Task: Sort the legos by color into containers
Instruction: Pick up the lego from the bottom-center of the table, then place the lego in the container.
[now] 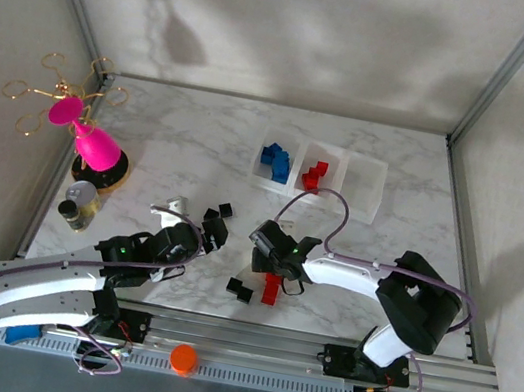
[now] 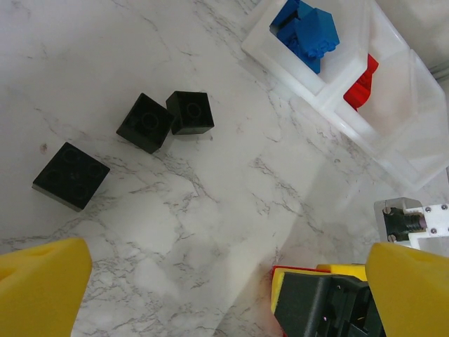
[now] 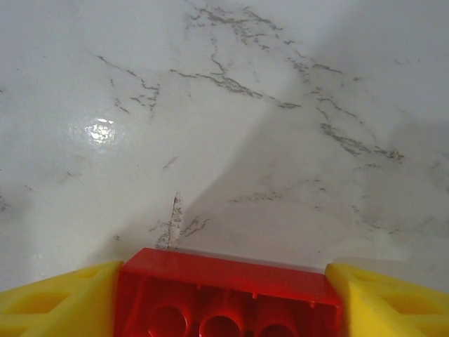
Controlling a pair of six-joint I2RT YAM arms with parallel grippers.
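**Table** (image 1: 202, 135): a white marbled top, with both arms mounted at the near edge.

**Bins** (image 1: 374, 208): three pale square bins are joined in a row at the far middle of the table. Blue bricks (image 1: 274, 156) are piled in the left bin. Red bricks (image 1: 313, 176) are held in the middle bin. In the left wrist view the same bins are seen at the upper right, with the blue pile beside the red one.

**Left gripper** (image 2: 224, 295): it is held above the table left of centre, and its yellow fingers (image 2: 42, 288) are spread wide with nothing between them.

**Black bricks** (image 2: 145, 123): three are seen lying on the marble ahead of the left gripper. Two of them are touching at a corner, and the third is set apart to the near left.

**Right gripper** (image 3: 224, 309): it is positioned near the table's middle, just beside the left gripper, and is closed on a red brick (image 3: 224, 295). The brick is pinched between the two yellow pads (image 3: 49, 302), with its hollow underside turned to the wrist camera. Bare marble is seen beyond it.

**Loose pieces** (image 1: 240, 289): black pieces are seen on the table near the front rail, with a red piece (image 1: 271, 289) just beside them under the right gripper. It cannot be told whether this red piece is the pinched one.

**Pink cup** (image 1: 98, 147): it is placed at the far left of the table, well apart from the bins.

**Orange ball** (image 1: 183, 358): it is lodged on the front rail between the arm bases.
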